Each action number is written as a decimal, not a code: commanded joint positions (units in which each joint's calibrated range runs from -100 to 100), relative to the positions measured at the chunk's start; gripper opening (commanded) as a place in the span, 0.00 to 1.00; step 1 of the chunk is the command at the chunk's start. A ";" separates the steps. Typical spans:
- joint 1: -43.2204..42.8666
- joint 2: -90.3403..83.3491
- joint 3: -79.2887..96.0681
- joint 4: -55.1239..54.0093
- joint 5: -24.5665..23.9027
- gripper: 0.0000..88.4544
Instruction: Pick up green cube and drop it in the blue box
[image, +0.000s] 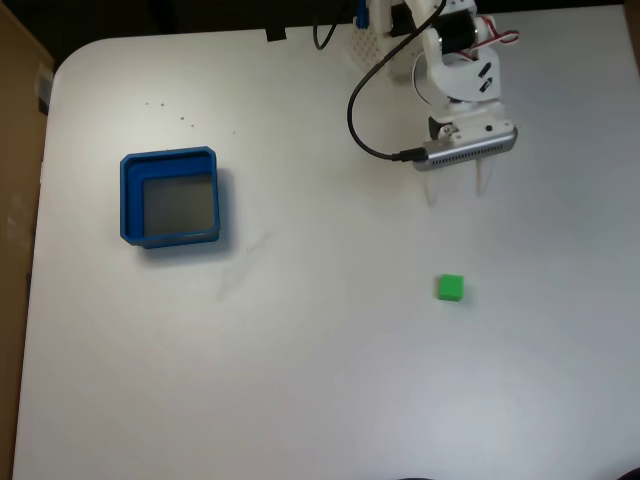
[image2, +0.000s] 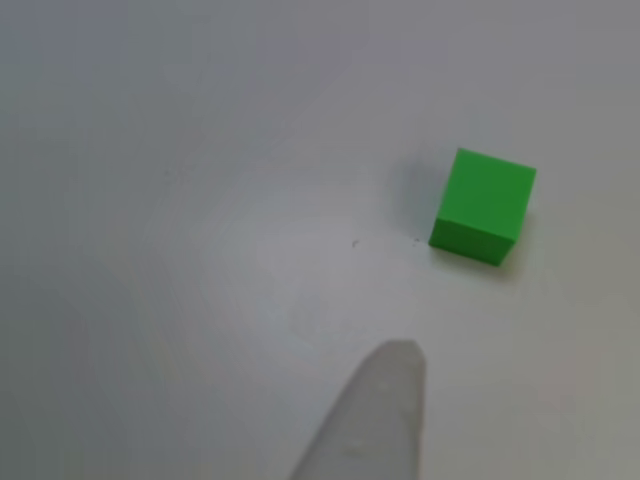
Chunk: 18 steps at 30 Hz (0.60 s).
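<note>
The tabletop (image: 300, 380) was mostly bare, with the box (image: 171, 237) sitting far off to the left in the fixed view, nothing in it. The gripper (image: 458, 190) hung spread apart and holding nothing, a bit above the cube (image: 450, 288) on the right. Looked like the reach step, so next it'd need to drop down and straddle the cube.

The white table (image: 300, 380) carried it all in the fixed view, rounded corner up at eleven o'clock. The blue box (image: 128, 200) sat flat at nine o'clock, grey floor showing. The green cube (image: 450, 288) lay at four o'clock, well apart from it. A black cable (image: 352, 118) trailed at one o'clock.
</note>
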 joint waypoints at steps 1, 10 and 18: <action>-0.37 2.34 -7.32 -0.98 -0.05 0.33; -0.22 17.89 -22.49 -0.89 -0.05 0.33; 0.14 28.50 -30.08 -0.81 -0.15 0.33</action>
